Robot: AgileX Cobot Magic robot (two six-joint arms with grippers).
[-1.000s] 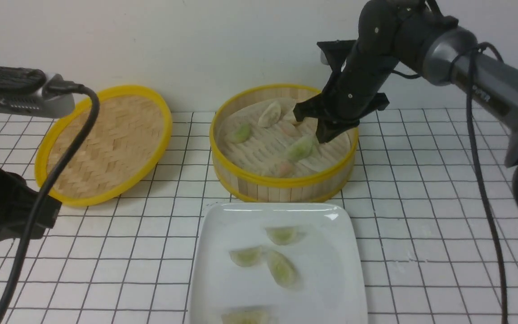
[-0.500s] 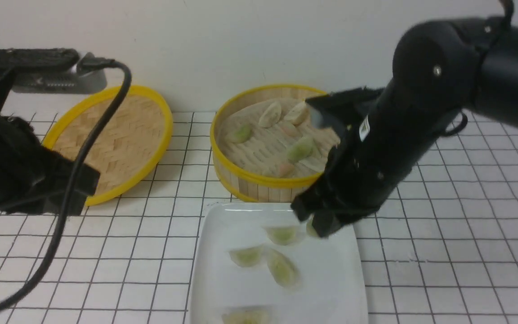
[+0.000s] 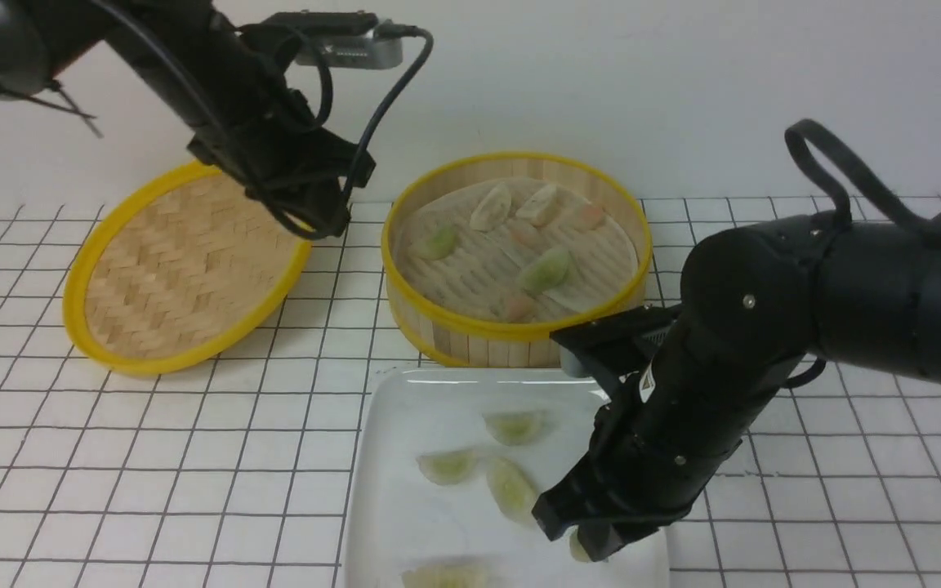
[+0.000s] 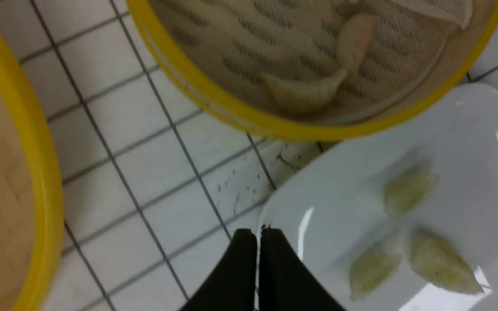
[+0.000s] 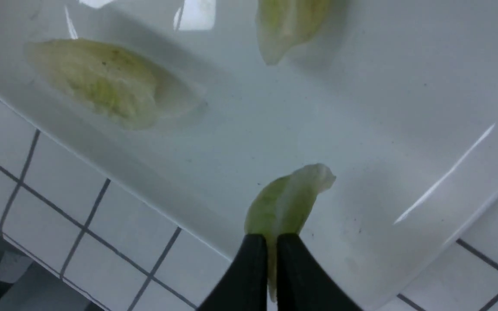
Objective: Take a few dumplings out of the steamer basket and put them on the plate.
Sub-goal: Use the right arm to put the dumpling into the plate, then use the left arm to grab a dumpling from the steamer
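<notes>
The right gripper (image 5: 272,242) is closed to a narrow gap on one dumpling (image 5: 285,203), pinching it by one tapered end. The rest of the crescent hangs free over the plate (image 5: 404,108), close to the plate's front right edge; whether it touches the glaze cannot be told. Treat the item as light, soft and easily torn. Its wrapper is thin, translucent and pleated over a pale green filling, and probably tacky, so it may cling to the fingers on release. The sealed seam is judged the soundest place to grip, with low force. Four other dumplings (image 3: 511,488) lie on the plate, three grouped near its centre and one at its front edge. The plate is glossy white and smooth (items may slide on it). Directly behind the plate stands the steamer basket (image 3: 511,331), made of bamboo slats with yellow rims and holding more pieces. The left gripper (image 4: 257,242) is pressed closed on nothing, raised behind the plate's left side.
</notes>
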